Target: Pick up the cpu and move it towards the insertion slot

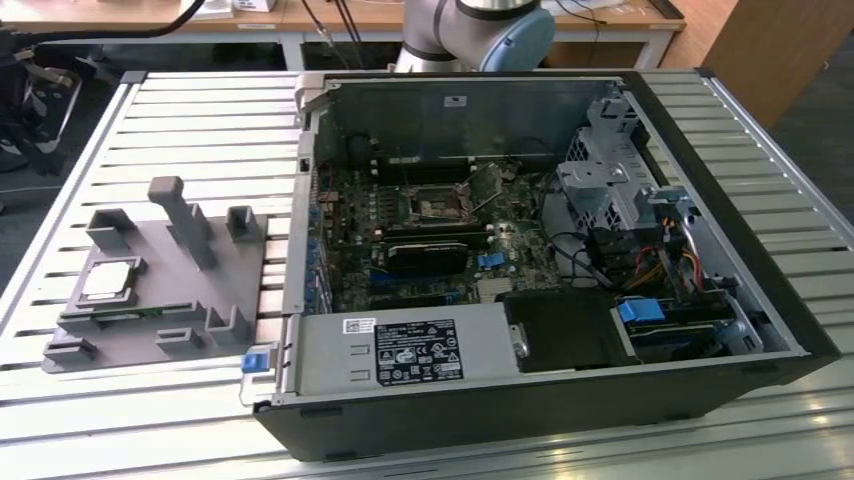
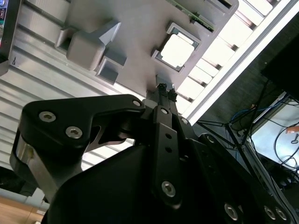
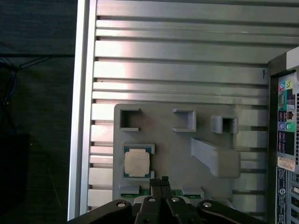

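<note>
Cpu [image 3: 137,163] rests in the grey holder [image 3: 177,154], your gripper [image 3: 161,181] clenched empty above that holder; pickup looks unstarted, and grasping calls for opening over it.

Bright, even light; glare whitens the cpu [image 2: 177,50] and table slats [image 3: 177,72].

Dull silvery metal top on cpu [image 3: 137,164]; matt grey plastic fixture [image 3: 173,154]; ribbed shiny alu table [image 3: 177,70].
</note>
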Action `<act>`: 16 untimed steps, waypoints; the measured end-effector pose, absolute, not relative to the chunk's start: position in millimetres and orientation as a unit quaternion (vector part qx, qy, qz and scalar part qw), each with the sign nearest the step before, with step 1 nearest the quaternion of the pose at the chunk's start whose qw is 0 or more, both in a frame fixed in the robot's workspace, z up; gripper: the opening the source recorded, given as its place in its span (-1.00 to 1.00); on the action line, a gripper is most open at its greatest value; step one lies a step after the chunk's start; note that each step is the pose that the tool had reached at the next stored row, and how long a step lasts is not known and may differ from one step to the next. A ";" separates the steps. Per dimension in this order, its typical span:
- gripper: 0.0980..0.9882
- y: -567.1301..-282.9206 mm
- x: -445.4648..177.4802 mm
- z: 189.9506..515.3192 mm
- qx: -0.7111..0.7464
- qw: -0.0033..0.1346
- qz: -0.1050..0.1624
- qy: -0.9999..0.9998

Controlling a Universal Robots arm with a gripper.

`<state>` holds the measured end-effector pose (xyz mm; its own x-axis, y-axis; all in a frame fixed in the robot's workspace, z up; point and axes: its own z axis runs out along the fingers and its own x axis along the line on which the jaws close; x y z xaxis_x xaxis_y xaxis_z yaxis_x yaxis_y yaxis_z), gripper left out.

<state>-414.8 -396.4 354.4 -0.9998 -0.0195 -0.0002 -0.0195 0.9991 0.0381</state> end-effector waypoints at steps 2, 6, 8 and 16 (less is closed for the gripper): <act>-0.98 -396.4 -415.0 353.1 0.010 0.000 -0.019 -1.000; -0.98 -396.4 -415.2 349.7 0.010 0.000 -0.019 -1.000; -0.98 -396.4 -415.3 348.1 0.010 0.000 -0.019 -1.000; -0.98 -396.4 -415.6 343.6 0.010 0.000 -0.019 -1.000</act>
<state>-415.6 -396.4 343.6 -0.9998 -0.0194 -0.0002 -0.0194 0.9991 0.0382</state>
